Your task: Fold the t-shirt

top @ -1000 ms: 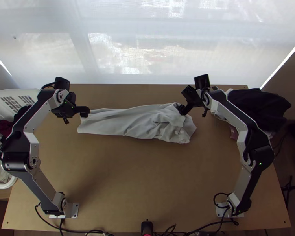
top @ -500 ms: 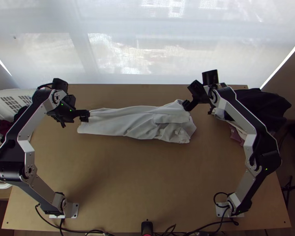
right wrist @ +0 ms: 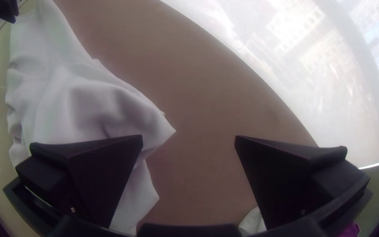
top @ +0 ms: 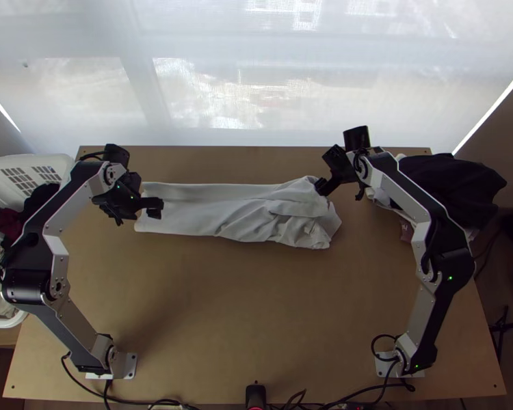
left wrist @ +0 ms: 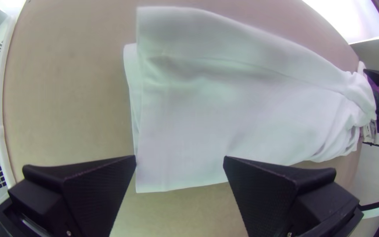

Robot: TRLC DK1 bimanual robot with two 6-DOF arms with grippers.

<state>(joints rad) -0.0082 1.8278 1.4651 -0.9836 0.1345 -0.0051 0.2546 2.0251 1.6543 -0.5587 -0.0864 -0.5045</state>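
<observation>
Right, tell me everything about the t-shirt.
The white, soft-looking t-shirt lies as a long layered strip on the far half of the table. Its end by the left gripper is flat, a lower layer peeking out; the end by the right gripper is bunched. Both grippers are open; any contact is unclear.

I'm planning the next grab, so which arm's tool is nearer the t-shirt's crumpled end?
Right. The right tool is open, right beside the t-shirt's crumpled end; the left tool is open at the opposite, smoother end.
</observation>
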